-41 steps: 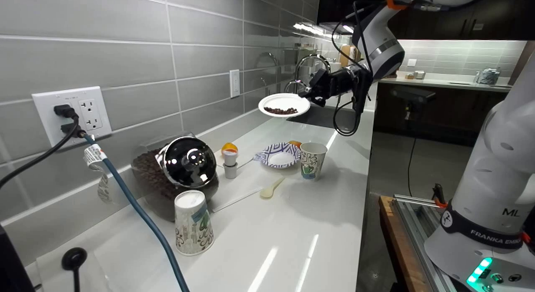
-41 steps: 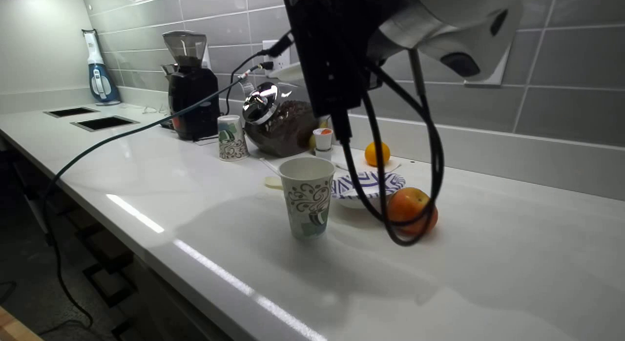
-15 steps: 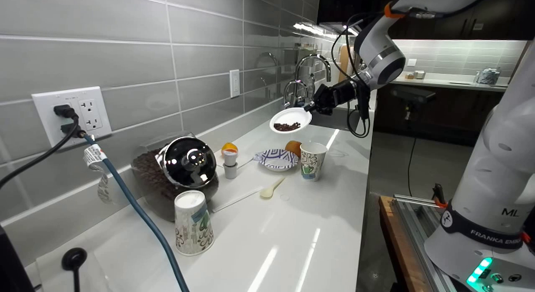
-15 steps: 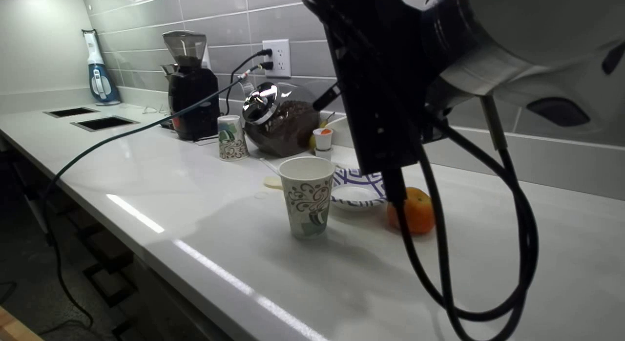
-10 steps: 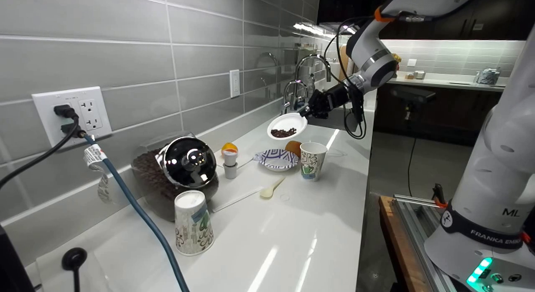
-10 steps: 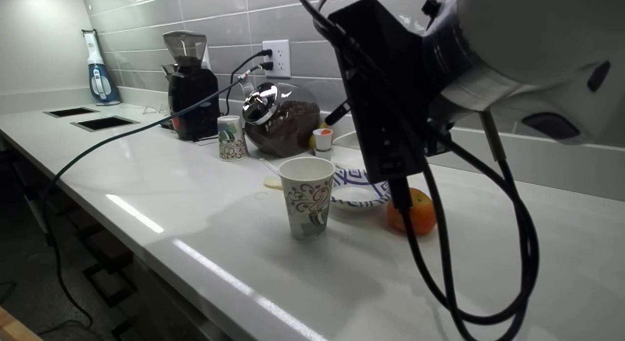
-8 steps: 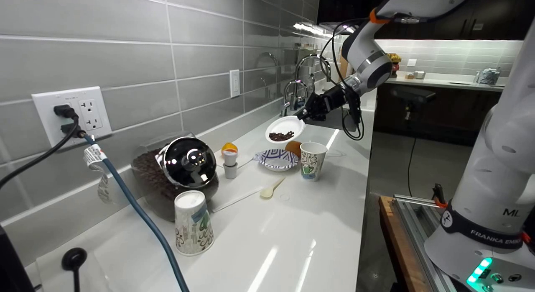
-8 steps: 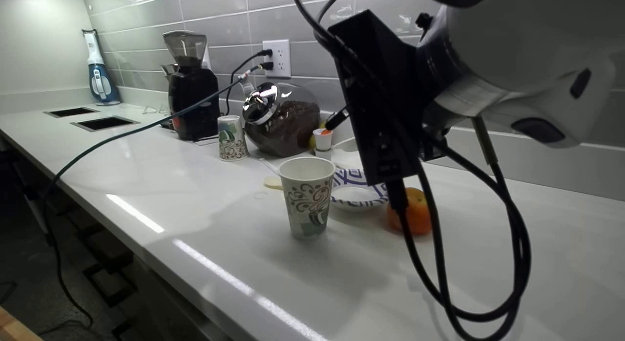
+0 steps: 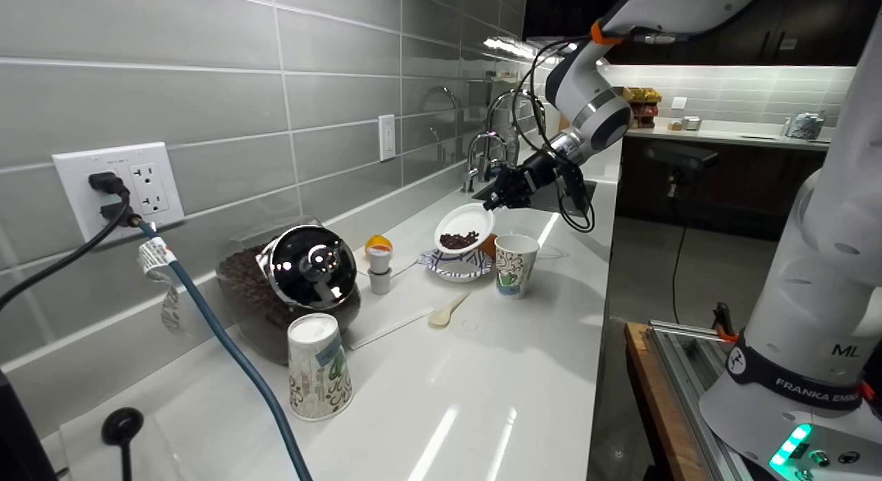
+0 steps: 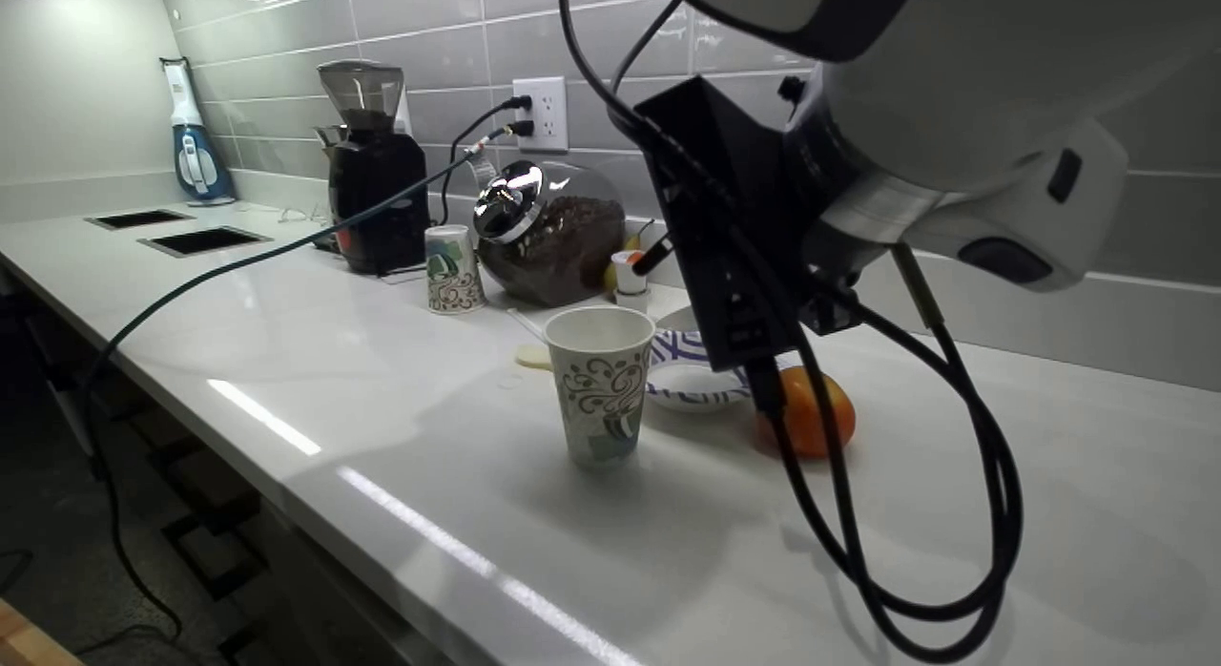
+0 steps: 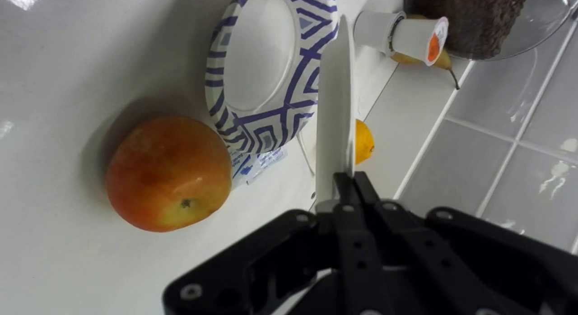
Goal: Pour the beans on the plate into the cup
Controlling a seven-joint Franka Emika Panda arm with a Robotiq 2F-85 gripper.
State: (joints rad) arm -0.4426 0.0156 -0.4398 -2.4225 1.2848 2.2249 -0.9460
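Note:
My gripper [image 9: 490, 204] is shut on the rim of the white plate [image 9: 475, 221]; the wrist view also shows the closed fingers [image 11: 350, 177] on the plate [image 11: 334, 107], seen edge-on. The plate is steeply tilted, above the patterned bowl. The dark brown beans [image 9: 459, 240] lie gathered at its lower edge; they are hidden in the wrist view. The cup [image 9: 515, 264] is an upright open paper cup with brown swirls and green print, to the right of the plate; it also stands in an exterior view [image 10: 601, 389]. There the gripper and arm hide most of the plate.
A blue-patterned bowl [image 9: 456, 269] sits under the plate. A red-orange apple [image 11: 169, 175] is beside it. Stacked pods [image 9: 380, 269], a spoon [image 9: 448, 312], an upside-down paper cup [image 9: 319, 367] and a large bean jar [image 9: 262, 302] stand along the tiled wall.
The gripper and plate have come down and slightly left in an exterior view. The plate is tilted more steeply than before. The beans still lie on it; the cup has not moved.

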